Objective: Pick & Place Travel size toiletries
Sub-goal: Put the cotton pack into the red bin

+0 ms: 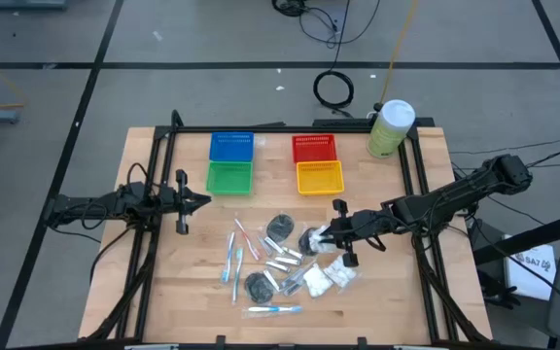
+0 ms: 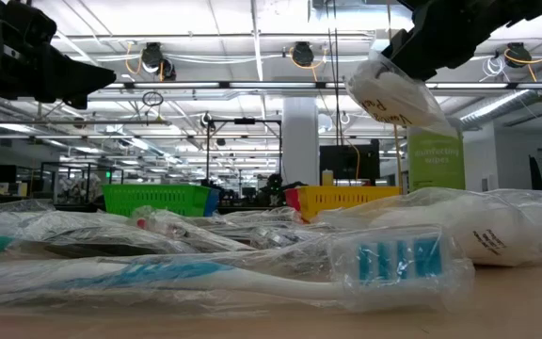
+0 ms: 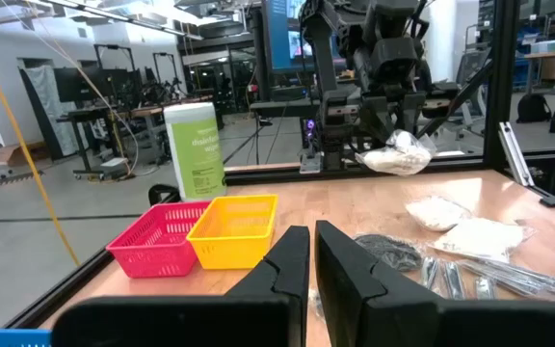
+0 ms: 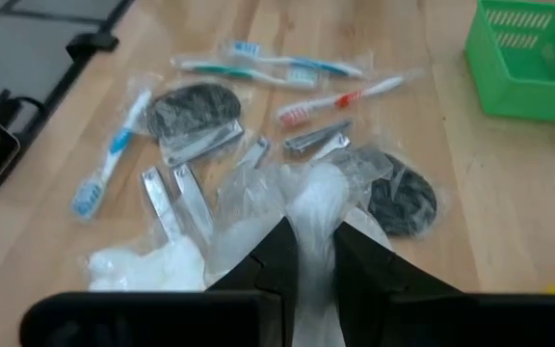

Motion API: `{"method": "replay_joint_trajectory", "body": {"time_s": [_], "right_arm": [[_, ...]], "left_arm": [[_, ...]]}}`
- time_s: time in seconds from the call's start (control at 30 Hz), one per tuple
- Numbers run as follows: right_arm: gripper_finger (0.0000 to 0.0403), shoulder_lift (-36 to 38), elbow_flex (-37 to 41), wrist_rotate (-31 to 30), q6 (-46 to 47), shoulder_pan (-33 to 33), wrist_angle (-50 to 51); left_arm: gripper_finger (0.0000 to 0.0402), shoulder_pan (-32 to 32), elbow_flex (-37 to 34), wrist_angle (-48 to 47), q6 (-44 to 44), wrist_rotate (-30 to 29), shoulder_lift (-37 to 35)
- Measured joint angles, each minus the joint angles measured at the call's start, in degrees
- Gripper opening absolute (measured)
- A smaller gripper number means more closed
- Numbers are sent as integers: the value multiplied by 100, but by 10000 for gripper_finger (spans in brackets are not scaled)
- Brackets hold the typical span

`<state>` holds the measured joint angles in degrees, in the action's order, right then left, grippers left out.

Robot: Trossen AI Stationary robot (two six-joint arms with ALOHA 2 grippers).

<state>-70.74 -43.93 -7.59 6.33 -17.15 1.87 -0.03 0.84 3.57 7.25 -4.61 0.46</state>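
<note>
Right fingers [image 4: 308, 253] pinch white packet [image 4: 306, 207], hanging lengthwise below.

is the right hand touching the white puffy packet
Touching. In the right wrist view the right hand pinches the white puffy packet; the low view shows it lifted.

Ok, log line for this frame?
right gripper: shut on white packet, lifted | left gripper: shut, idle by green basket

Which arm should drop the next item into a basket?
Right. Its pincer already grips a white packet lifted off the table, near the yellow basket; the left pincer is shut and empty.
</note>
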Motion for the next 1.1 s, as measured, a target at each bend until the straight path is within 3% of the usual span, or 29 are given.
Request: {"method": "replay_joint_trajectory", "body": {"time_s": [0.7, 1.1], "right_arm": [[45, -2, 1407, -10, -405, 812, -3110], [45, -2, 1684, -6, -450, 1156, -3529]], "left_arm": [[24, 0, 0, 0, 0, -1, 1], [24, 2, 0, 0, 0, -1, 1]]}}
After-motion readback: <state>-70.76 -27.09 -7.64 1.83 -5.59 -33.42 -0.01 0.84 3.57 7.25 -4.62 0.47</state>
